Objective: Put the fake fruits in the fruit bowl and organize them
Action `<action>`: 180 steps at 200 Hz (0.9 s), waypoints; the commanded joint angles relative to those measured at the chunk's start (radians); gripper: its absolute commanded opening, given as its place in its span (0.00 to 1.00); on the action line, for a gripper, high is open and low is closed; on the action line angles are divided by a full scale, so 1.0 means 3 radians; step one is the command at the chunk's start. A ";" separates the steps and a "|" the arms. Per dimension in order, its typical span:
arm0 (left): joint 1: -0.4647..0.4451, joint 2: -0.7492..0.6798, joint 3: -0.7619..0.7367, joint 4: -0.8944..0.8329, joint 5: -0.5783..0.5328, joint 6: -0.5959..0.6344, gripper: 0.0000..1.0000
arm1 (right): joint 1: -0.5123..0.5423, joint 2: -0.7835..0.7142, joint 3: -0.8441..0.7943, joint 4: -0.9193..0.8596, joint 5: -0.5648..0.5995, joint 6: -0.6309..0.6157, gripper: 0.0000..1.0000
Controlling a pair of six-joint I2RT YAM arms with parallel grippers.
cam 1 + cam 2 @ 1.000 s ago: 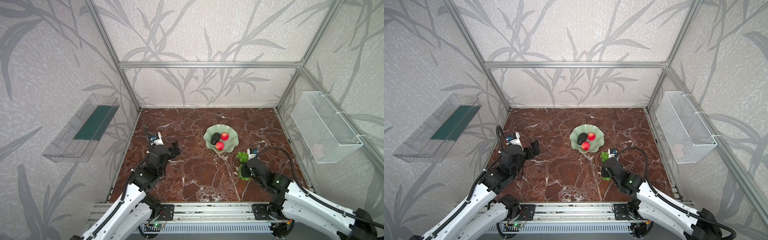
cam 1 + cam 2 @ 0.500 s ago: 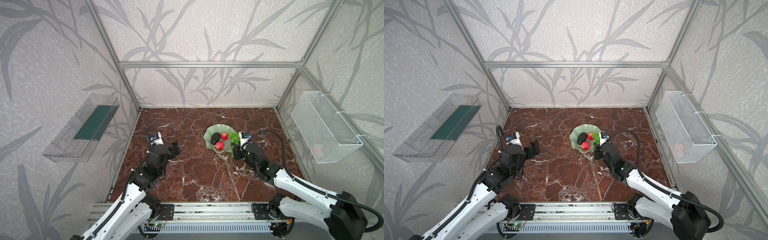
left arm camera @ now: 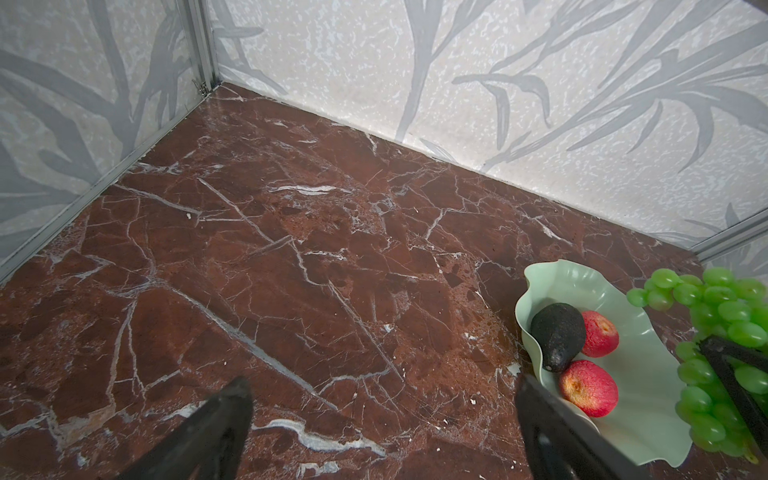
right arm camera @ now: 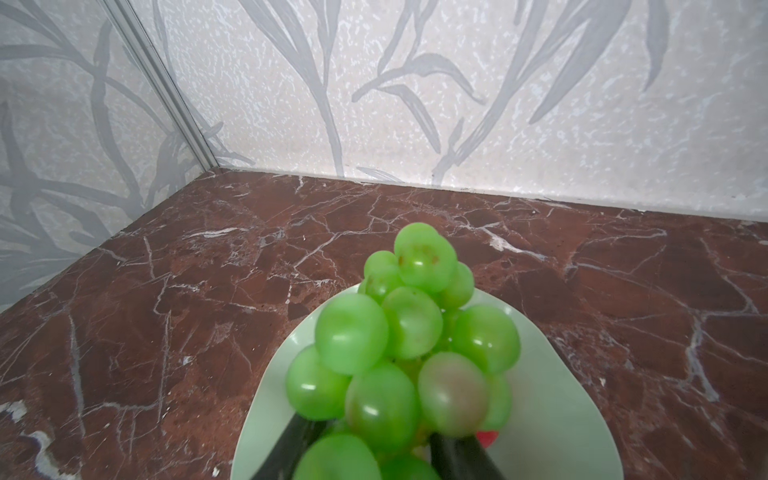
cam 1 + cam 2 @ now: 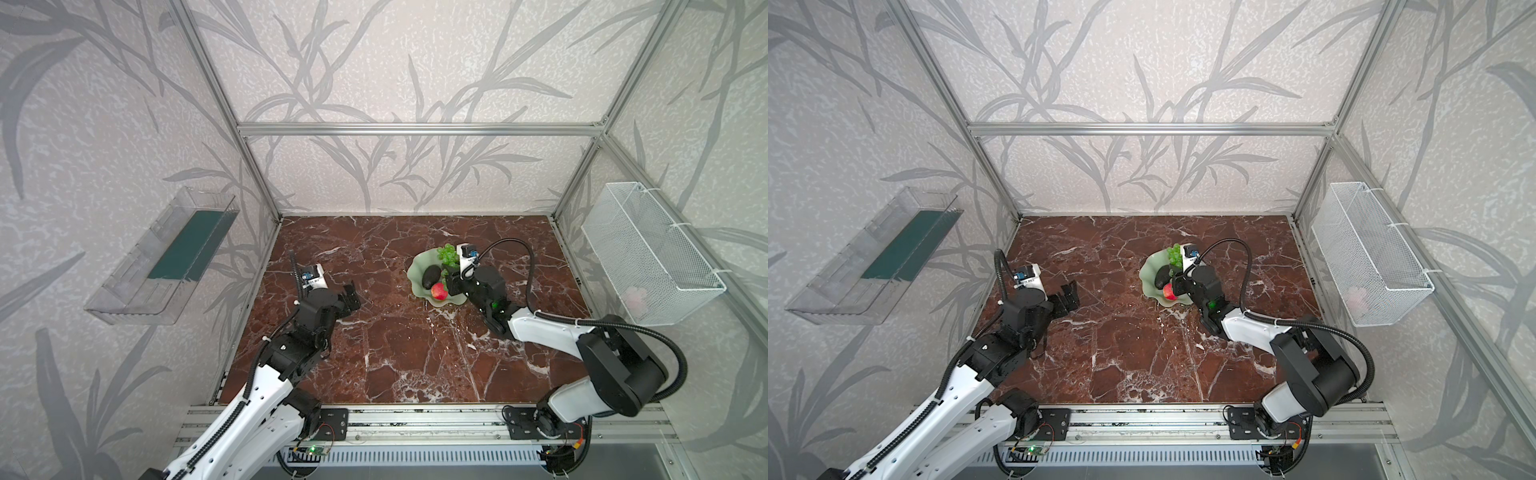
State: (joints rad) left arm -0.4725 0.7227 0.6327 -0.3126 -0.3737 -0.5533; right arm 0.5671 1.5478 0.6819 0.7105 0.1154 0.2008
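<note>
Red marble floor [image 5: 395,353], papered walls [image 5: 415,62]; left hand [image 5: 352,296] released; right hand [image 4: 372,451] grasping grapes [image 4: 411,332]

Bright, even, diffuse light, soft faint shadows, mild sheen on the marble tabletop [image 5: 395,353], slight wide-angle bowing toward picture edges, nearest grapes [image 4: 382,407] blurred in the right wrist view

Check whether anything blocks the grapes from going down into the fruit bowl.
A red fruit does. The grapes, held in the right gripper, hang over it in the fruit bowl. The avocado and the other red fruit lie beside it.
</note>
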 commanded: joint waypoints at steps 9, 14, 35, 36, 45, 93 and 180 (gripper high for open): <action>0.0027 0.0023 0.0073 -0.0037 -0.0066 0.0023 0.99 | -0.0090 0.0247 0.0171 0.0464 -0.0165 -0.0031 0.41; 0.0029 0.0029 0.0078 -0.0033 -0.0068 0.0023 0.99 | -0.0101 0.0287 0.0176 0.0477 -0.0178 -0.0014 0.41; 0.0036 0.0045 0.0104 -0.0046 -0.0069 0.0039 0.99 | -0.0108 0.0387 0.0158 0.0482 -0.0186 0.0003 0.41; 0.0036 0.0048 0.0105 -0.0047 -0.0069 0.0039 0.99 | -0.0107 0.0390 0.0154 0.0483 -0.0183 0.0007 0.41; 0.0039 0.0049 0.0110 -0.0047 -0.0069 0.0043 0.99 | -0.0106 0.0407 0.0120 0.0500 -0.0178 0.0013 0.41; 0.0051 0.0072 0.0115 -0.0041 -0.0048 0.0039 0.99 | -0.0106 0.0471 0.0001 0.0439 -0.0137 0.0063 0.51; 0.0056 -0.0019 0.0080 -0.0096 -0.0076 0.0049 0.99 | -0.0106 0.0455 -0.0097 0.0372 -0.0066 0.0045 0.84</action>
State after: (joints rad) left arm -0.4614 0.7315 0.6334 -0.3286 -0.3737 -0.5415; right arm 0.5365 1.6955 0.6567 0.7971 0.0891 0.2203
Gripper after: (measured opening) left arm 0.988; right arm 0.794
